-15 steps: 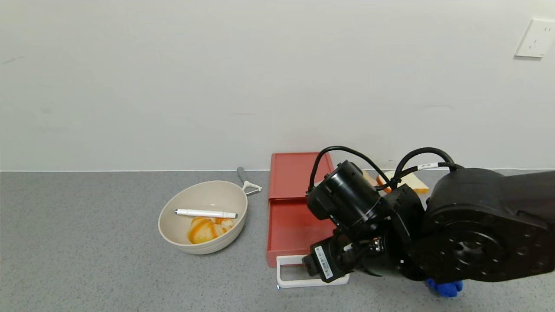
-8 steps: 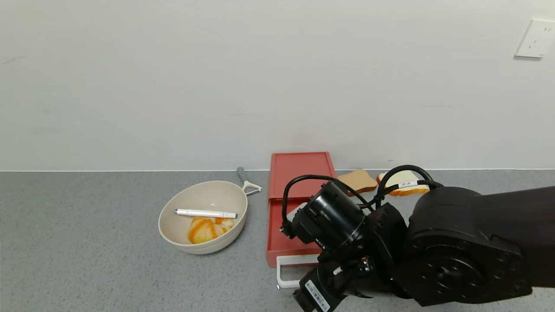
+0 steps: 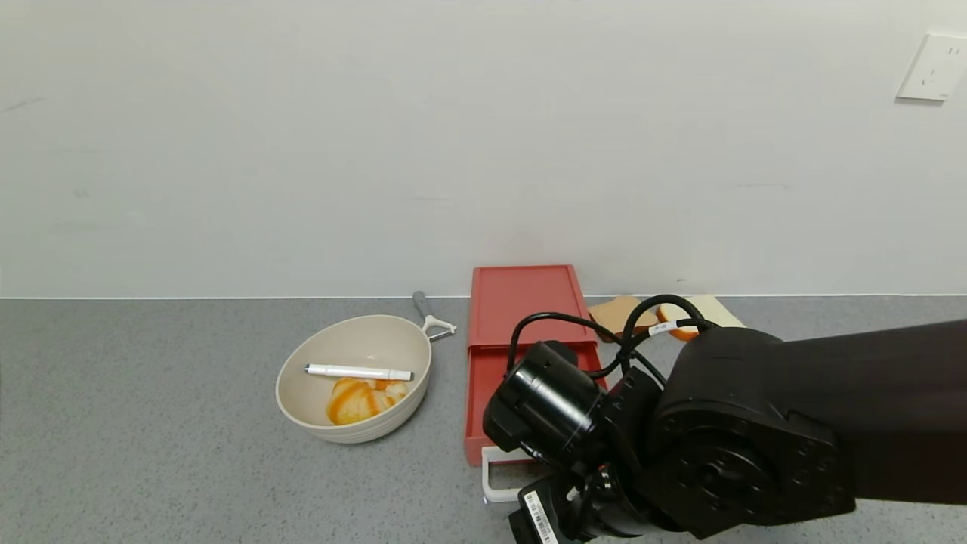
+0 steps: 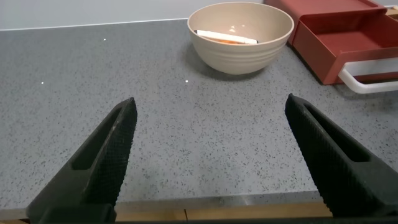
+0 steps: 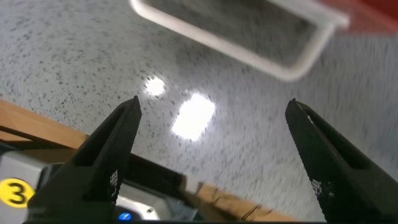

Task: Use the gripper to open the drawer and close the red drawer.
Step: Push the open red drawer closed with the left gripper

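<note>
You are looking at the brick-red drawer lying on the grey table, pulled partway out of its flat red housing by the wall. Its white loop handle is pointing toward you, and the right tool is hanging over it with its fingers spread, gripping nothing.

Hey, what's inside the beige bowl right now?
The beige bowl holds a white pen lying across an orange-and-white striped item. Whatever lies beneath that item is covered.
</note>
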